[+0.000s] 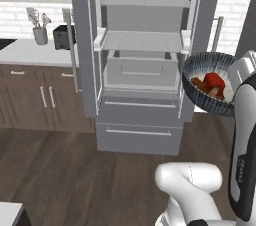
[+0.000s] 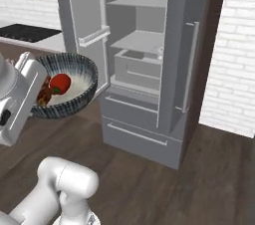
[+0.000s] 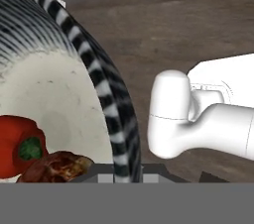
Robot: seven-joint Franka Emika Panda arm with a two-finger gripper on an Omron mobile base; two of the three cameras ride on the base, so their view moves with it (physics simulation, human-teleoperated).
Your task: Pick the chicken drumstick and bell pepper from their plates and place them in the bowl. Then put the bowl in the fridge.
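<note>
Bowl [image 1: 210,84] hangs tilted in the air before the open fridge [image 1: 142,60], gripper [image 3: 121,171] clamped on its rim, bell pepper [image 1: 214,80] and chicken drumstick [image 1: 201,84] inside; next, you probably carry it level onto a shelf.

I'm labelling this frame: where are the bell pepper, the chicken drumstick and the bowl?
bell pepper [image 2: 60,82], right base view, on its red body.
chicken drumstick [image 3: 57,167], hand view, on its browned meat.
bowl [image 1: 205,61], left base view, on its striped inner wall.
</note>
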